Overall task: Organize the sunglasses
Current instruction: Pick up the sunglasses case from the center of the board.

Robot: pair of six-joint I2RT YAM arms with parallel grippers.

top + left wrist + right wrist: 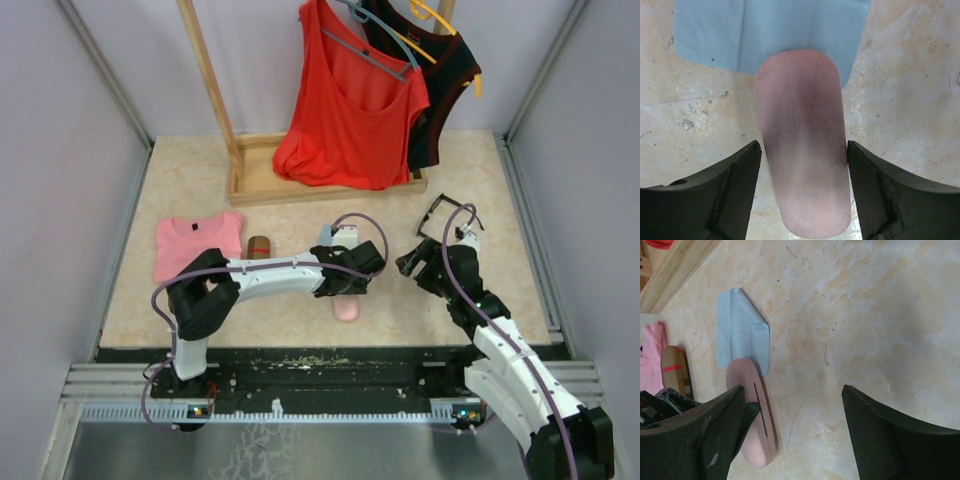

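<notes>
The black-framed sunglasses (438, 203) lie open on the table at the right, just behind my right wrist. The reddish-brown pair is out of view. My left gripper (345, 288) (804, 145) reaches across the middle of the table. Its fingers press both sides of the closed oblong pink case (802, 150) (346, 309) (752, 415), which rests on the table. My right gripper (408, 262) (794, 390) is wide open and empty, just right of the case, above bare table.
A light blue cloth (770, 35) (740, 330) lies under the case's far end. The brown plaid case (258, 246) (674, 367) and a folded pink shirt (195, 245) lie to the left. A wooden rack base (262, 187) with hanging red and black tops stands at the back.
</notes>
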